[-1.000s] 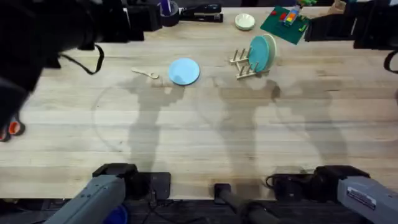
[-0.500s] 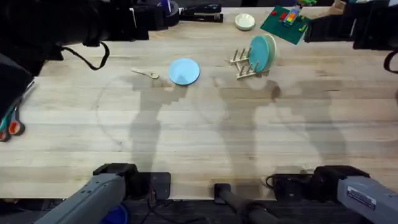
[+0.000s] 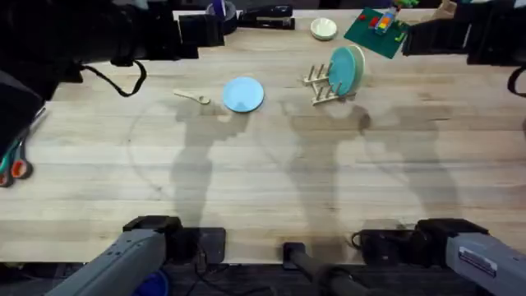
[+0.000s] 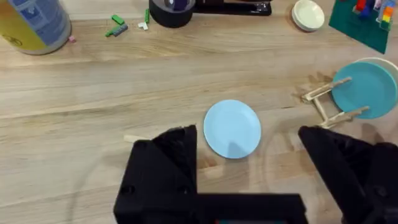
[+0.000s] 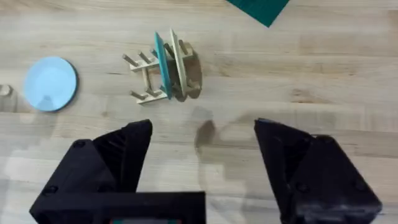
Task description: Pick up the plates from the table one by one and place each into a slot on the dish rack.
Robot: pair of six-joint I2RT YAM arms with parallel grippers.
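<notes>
Wooden planks of the table point(image 3: 271, 181) carry everything, their pale grain crossed by the arms' shadows. Near the far edge sits a green baseplate point(image 3: 374, 31) with a few coloured bricks on it, and just beside it a small white bowl point(image 3: 324, 29). The dish rack point(image 3: 322, 85) stands right of the middle, toward the far side, with the teal plate point(image 3: 343, 69) upright in a slot and the cream-green plate point(image 3: 359, 62) upright close behind it. The light blue plate point(image 3: 243, 94) lies flat on the wood to the left of the rack, well apart from it. A small wooden spoon point(image 3: 193, 97) lies just left of that plate. The left gripper point(image 4: 249, 155) hangs to the left of the blue plate with its black fingers spread wide, holding nothing. The right gripper point(image 5: 202, 158) hangs above bare wood to the right of the rack, jaws likewise wide apart and empty.
</notes>
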